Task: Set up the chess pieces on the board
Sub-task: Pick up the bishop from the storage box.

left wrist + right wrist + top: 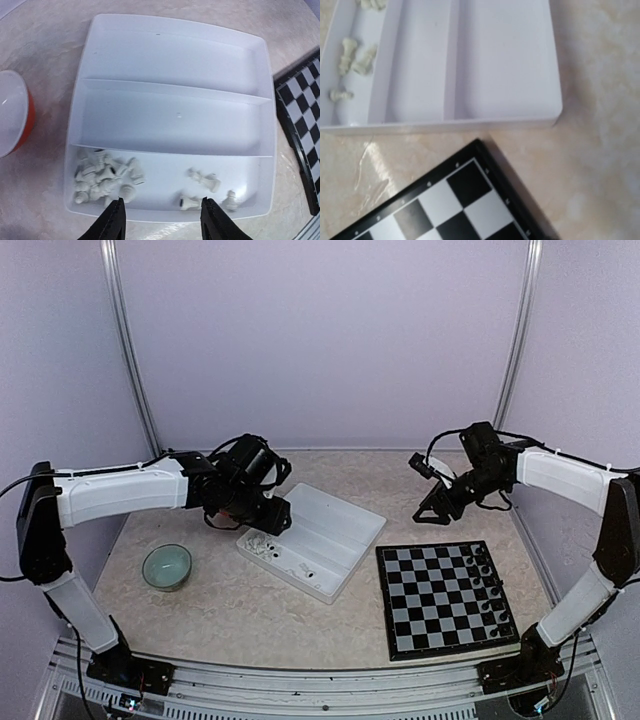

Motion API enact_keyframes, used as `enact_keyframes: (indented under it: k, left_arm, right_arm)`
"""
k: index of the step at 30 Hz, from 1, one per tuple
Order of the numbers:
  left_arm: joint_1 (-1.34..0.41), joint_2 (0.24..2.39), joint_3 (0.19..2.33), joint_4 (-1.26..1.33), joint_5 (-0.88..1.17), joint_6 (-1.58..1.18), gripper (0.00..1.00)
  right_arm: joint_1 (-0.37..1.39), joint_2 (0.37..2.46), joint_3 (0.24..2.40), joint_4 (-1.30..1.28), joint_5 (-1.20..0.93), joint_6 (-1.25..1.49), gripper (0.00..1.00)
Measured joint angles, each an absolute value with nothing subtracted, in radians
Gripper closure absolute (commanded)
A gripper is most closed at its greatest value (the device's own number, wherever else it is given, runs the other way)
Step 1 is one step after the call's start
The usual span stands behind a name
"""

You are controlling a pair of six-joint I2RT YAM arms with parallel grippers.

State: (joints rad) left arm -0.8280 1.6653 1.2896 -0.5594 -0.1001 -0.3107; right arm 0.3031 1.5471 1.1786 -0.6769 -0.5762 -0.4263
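1. Top external view: the board (445, 598) lies flat on the worktop (250, 610) at the lower right of the frame, with black chess pieces (484, 585) lined along its right-hand edge.
2. A white divided tray (340, 525) sits at an angle in the centre, just left of the board. White chess pieces (265, 545) lie in its left-hand compartment.
3. A pale bowl (166, 567) stands at the left, apart from the tray.
4. The left claw (272, 518) hangs over the tray's left end. The right claw (432, 502) is held above the worktop, beyond the board's far edge.
5. Left wrist view: the left claw (162, 201) is open, its fingers (114, 220) at the bottom edge with nothing between them. Under it, white pieces lie heaped at the lower left of the nearest compartment, with a few more to the right.
6. Right wrist view: the tray fills the upper part and a board corner shows at the bottom. This view does not show whether the right claw is open or closed, but the top one shows it partly open.
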Motion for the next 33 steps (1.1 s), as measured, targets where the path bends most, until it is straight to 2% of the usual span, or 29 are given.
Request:
enact_keyframes:
  k: [6, 16, 33]
  left_arm:
    - [-0.740, 1.679, 1.289, -0.635, -0.117, -0.315, 0.61]
    - [-0.740, 1.779, 1.291, -0.709, -0.113, -0.313, 0.64]
    - [-0.725, 1.877, 1.293, -0.683, -0.082, -0.304, 0.78]
  right_arm:
    - [0.303, 1.547, 1.179, -0.635, -0.594, -0.427, 0.51]
    - [0.303, 1.547, 1.139, -0.614, -0.607, -0.427, 0.51]
    - [0.303, 1.547, 1.114, -0.599, -0.609, -0.427, 0.52]
